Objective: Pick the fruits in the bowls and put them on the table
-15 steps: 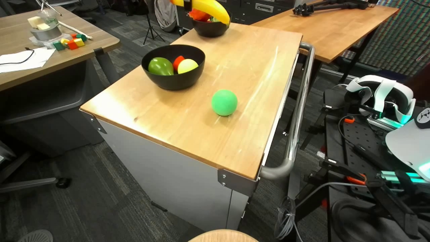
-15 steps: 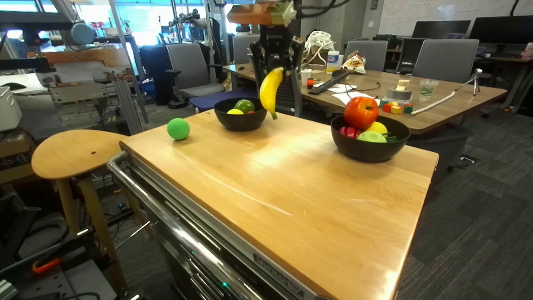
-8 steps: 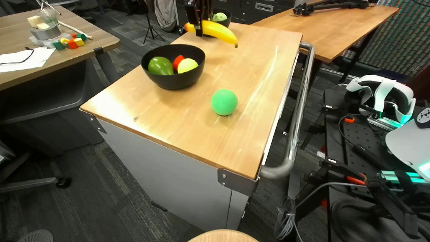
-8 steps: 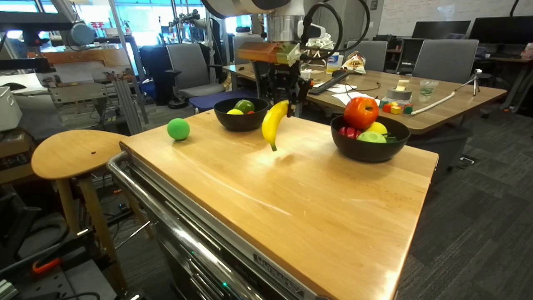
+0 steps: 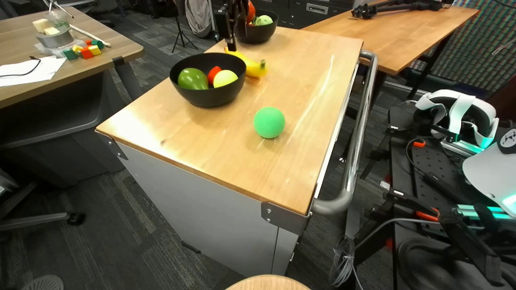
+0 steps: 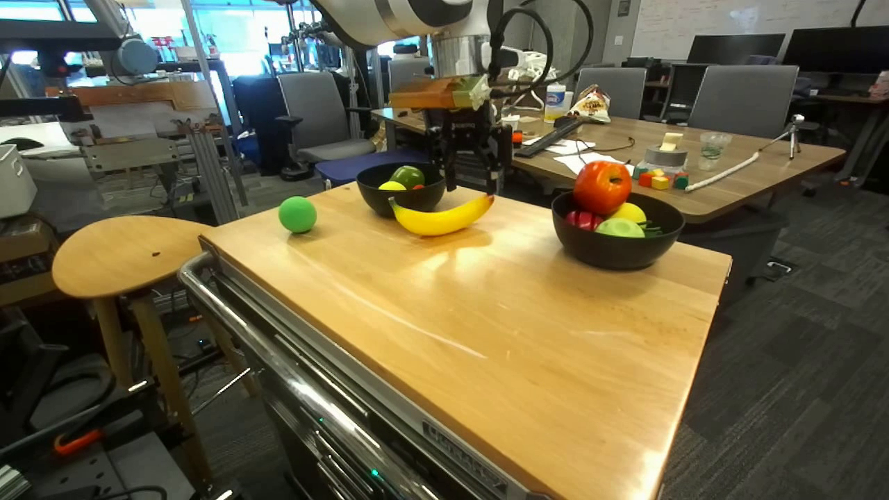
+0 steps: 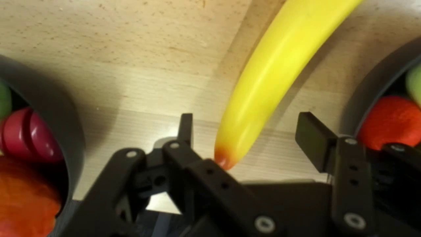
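Yellow banana [image 6: 442, 223], roughly level, between two black bowls [image 6: 618, 253] of red, green and yellow fruits [image 6: 603, 188] on wooden worktop [image 6: 486, 312].

No legible txt: badge [image 6: 464, 455] on side of table [image 6: 430, 305] blurred, whiteboard [image 6: 736, 17] writing too faint, tub label [image 6: 554, 101] too sm.

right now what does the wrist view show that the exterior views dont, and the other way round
Only the wrist view: tabletop visible on each side of the banana, between its reddish end and the open fingers.
Only the exterior views: the green ball, the wooden stool, and the desk with coloured blocks.
Shared: the banana, the fingers, the tabletop, both black bowls, and red fruit in each; the wrist view cuts both bowls off.
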Robot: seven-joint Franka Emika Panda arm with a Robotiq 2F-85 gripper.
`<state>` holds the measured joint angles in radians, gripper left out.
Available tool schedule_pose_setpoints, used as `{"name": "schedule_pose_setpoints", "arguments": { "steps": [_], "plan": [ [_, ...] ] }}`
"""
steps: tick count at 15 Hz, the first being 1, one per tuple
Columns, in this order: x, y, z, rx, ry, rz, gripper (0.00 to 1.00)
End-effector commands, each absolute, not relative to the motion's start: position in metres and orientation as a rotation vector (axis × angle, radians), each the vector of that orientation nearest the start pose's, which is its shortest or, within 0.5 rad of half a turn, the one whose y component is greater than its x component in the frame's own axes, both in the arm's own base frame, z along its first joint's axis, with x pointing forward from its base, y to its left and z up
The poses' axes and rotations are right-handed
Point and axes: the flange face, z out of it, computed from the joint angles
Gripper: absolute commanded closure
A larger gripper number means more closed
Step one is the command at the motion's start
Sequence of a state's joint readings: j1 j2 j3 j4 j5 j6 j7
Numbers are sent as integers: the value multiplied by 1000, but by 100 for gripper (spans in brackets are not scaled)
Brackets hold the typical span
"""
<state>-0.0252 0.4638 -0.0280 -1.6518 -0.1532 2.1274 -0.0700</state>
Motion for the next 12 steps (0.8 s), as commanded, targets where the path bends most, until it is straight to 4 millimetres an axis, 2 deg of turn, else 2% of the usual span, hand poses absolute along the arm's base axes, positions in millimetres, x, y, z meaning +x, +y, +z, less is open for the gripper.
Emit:
{"name": "schedule_pose_setpoints", "arguments": {
  "steps": [1,3,5,6,8,11,12],
  "plan": [
    [663,0,413,-3201,-221,-177,0],
    [661,28,438,-3072,-235,-217,0],
    [659,55,442,-2950,-270,-156,0],
    [664,42,436,-3035,-226,-184,0],
    [662,50,438,-3023,-239,-177,0],
    [664,46,426,-3029,-226,-154,1],
    [666,47,420,-3028,-227,-141,10]
  ]
}}
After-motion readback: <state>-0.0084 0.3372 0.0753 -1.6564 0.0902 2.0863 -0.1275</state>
